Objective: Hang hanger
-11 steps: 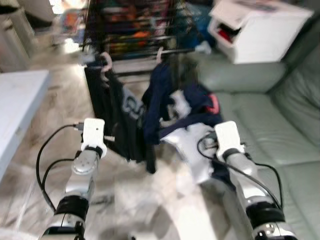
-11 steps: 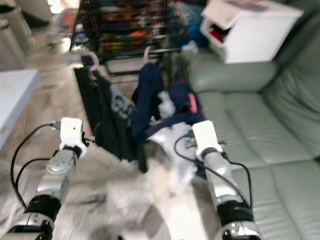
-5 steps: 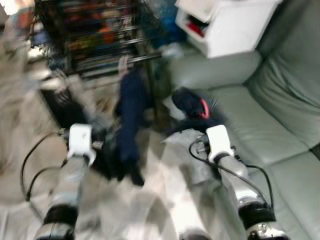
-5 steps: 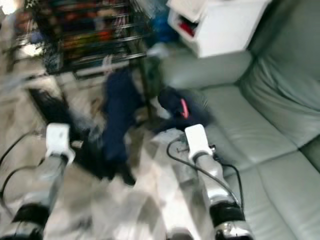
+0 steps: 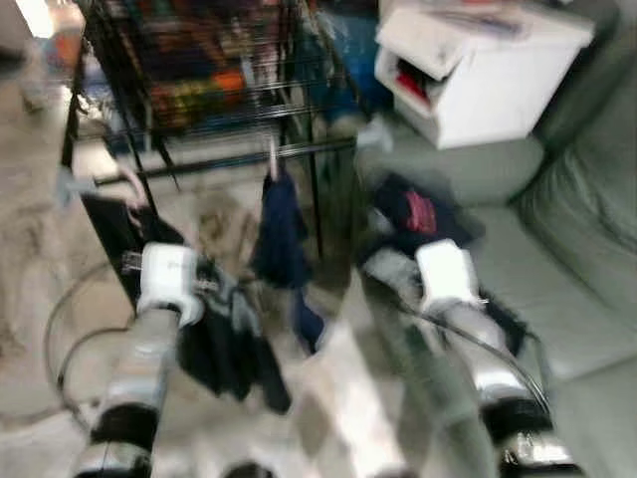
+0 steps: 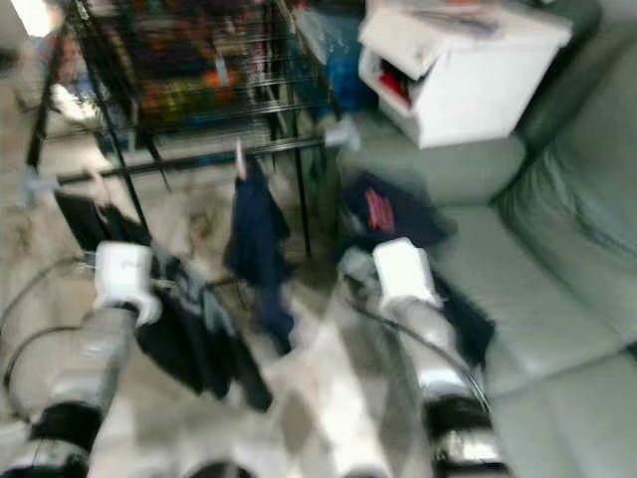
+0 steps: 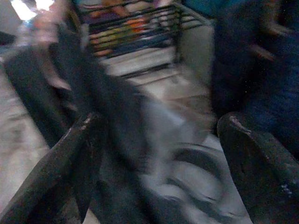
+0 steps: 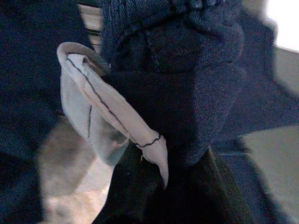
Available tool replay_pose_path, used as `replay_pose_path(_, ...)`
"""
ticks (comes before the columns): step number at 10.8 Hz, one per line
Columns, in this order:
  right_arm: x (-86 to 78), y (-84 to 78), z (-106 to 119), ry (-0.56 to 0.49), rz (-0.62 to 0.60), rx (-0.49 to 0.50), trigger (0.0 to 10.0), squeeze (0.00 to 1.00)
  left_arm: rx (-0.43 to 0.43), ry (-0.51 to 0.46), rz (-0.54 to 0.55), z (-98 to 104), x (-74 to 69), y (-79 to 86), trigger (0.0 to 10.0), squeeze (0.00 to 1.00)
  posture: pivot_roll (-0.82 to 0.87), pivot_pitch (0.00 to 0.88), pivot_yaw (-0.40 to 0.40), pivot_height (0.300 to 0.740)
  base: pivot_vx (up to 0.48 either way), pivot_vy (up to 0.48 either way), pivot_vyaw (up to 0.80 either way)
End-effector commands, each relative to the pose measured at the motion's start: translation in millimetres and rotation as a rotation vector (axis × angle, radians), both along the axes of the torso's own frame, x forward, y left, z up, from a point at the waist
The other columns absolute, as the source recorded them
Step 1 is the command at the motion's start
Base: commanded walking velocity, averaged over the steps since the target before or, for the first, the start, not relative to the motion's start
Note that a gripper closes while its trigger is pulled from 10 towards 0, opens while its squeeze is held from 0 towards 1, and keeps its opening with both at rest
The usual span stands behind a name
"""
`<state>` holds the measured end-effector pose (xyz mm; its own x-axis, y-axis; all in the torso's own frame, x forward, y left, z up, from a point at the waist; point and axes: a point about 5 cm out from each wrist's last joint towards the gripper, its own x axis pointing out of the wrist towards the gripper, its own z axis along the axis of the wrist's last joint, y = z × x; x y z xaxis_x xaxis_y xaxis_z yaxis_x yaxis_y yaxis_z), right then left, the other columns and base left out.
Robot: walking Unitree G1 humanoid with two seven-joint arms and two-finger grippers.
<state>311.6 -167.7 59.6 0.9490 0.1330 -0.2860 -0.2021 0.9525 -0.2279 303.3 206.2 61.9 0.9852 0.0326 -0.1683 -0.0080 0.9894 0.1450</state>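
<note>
A black rail [image 5: 249, 159] of a clothes rack crosses the middle of the blurred eye views. A navy garment [image 5: 281, 224] hangs from it by a pale hanger hook [image 5: 271, 159]. A black garment with grey print [image 5: 224, 339] hangs lower left. My left gripper [image 7: 159, 154] is open, its fingers [image 7: 70, 154] wide apart, with that black garment between and beyond them. My right gripper [image 8: 173, 186] is shut on a dark navy garment [image 8: 187, 70] with a pale cloth piece [image 8: 103, 121] against it. That garment shows a red print [image 5: 416, 211] near the sofa arm.
A grey-green sofa [image 5: 587, 229] fills the right side. A white box [image 5: 478, 70] stands on its far end. Black wire shelving [image 5: 199, 70] full of coloured items stands behind the rail. Pale marbled floor [image 5: 40, 299] lies on the left.
The whole picture has swung and blurred, so the camera moved. The rack's rail now sits nearer the middle. Both arms keep about the same pose before me.
</note>
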Motion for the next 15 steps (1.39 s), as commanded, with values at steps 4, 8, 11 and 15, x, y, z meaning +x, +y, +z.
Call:
replay_pose_path(4, 7.7, -8.3, 11, -0.056, -0.034, -0.010, 10.0, 0.00, 0.005, -0.021, -0.053, 3, 2.3, -11.9, 10.0, 0.00, -0.08, 0.000, 0.022, 0.740, 0.406, 0.097, 0.00)
replay_pose_path(8, 12.1, -10.7, 16, -0.087, -0.056, -0.035, 10.0, 0.00, 0.009, -0.020, -0.067, 3, 2.5, -14.2, 10.0, 0.00, -0.08, 0.000, 0.022, 0.740, 0.473, 0.000, 0.00)
replay_pose_path(11, 13.3, -9.0, 15, -0.075, -0.028, -0.024, 10.0, 0.00, -0.019, -0.011, -0.040, 2, 2.5, -13.3, 10.0, 0.00, -0.08, 0.000, 0.022, 0.740, 0.399, 0.130, 0.00)
replay_pose_path(15, 21.6, -9.1, 23, -0.090, -0.007, -0.029, 10.0, 0.00, -0.003, -0.019, -0.036, 3, 2.8, -12.4, 10.0, 0.00, -0.08, 0.001, 0.022, 0.740, 0.000, 0.106, 0.00)
